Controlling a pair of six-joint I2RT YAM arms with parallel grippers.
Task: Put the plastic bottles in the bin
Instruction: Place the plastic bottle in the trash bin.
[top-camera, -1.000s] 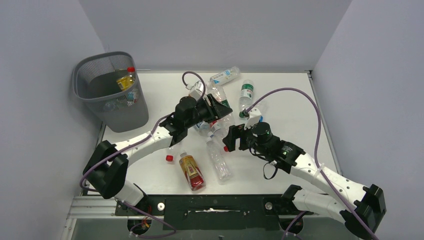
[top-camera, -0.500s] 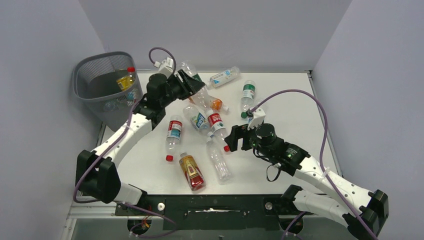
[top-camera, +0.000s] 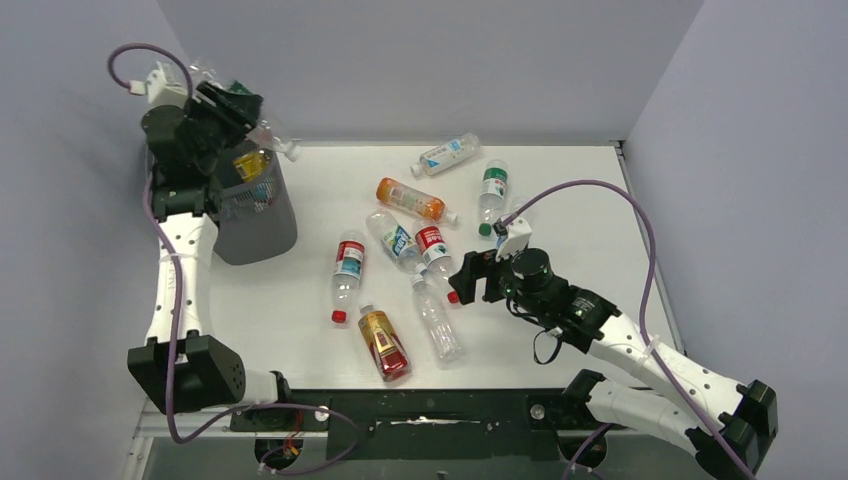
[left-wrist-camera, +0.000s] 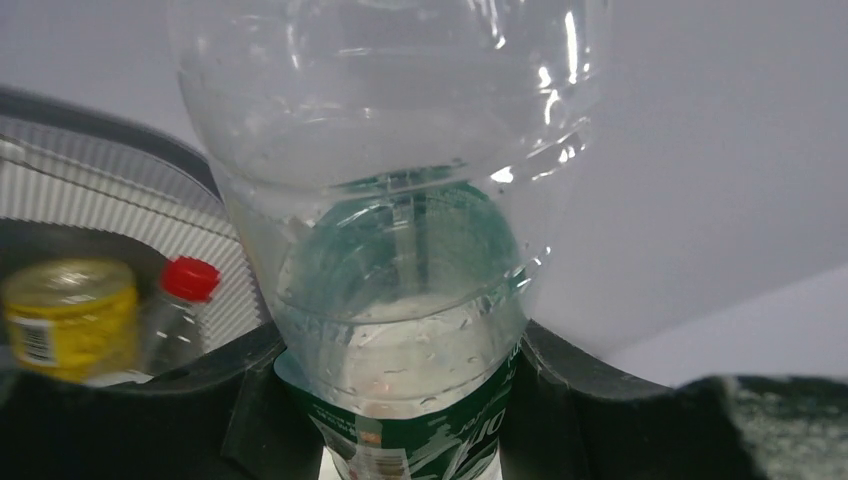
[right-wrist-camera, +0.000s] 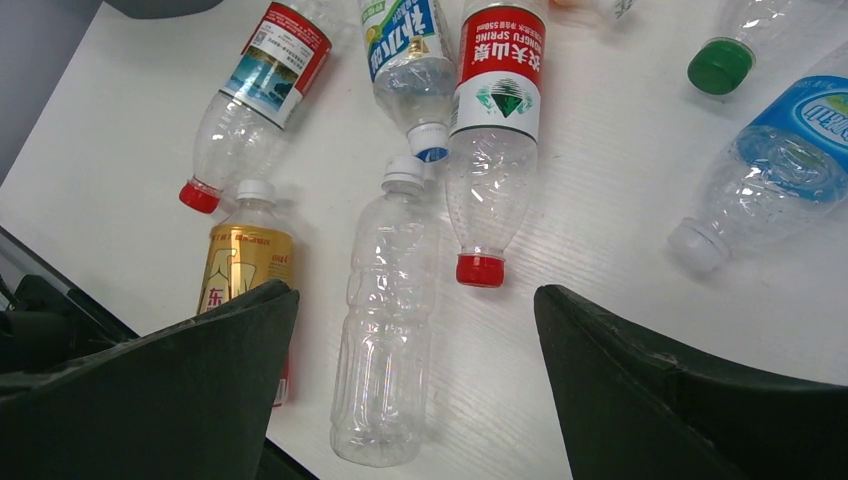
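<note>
My left gripper (top-camera: 222, 108) is raised over the bin (top-camera: 258, 218) at the back left, shut on a clear plastic bottle with a green label (left-wrist-camera: 400, 300); the jaws (left-wrist-camera: 400, 410) press both its sides. Inside the bin (left-wrist-camera: 110, 140) lie a yellow bottle (left-wrist-camera: 68, 318) and a red-capped one (left-wrist-camera: 182, 295). My right gripper (top-camera: 470, 280) hovers open over the bottles left on the table. Between its fingers (right-wrist-camera: 415, 295) I see an unlabelled clear bottle (right-wrist-camera: 385, 340) and the red cap of a red-labelled bottle (right-wrist-camera: 492, 120).
On the table lie an orange bottle (top-camera: 410, 198), a blue-and-white-labelled one (top-camera: 448, 152), a green-capped one (top-camera: 492, 185), a red-labelled one (top-camera: 347, 265), an amber one (top-camera: 384, 343) and a blue-labelled one (top-camera: 392, 238). Walls enclose the table on three sides.
My left arm has swung from the table's middle up and left to above the bin, carrying the green-labelled bottle. My right gripper has opened wider and shifted slightly.
</note>
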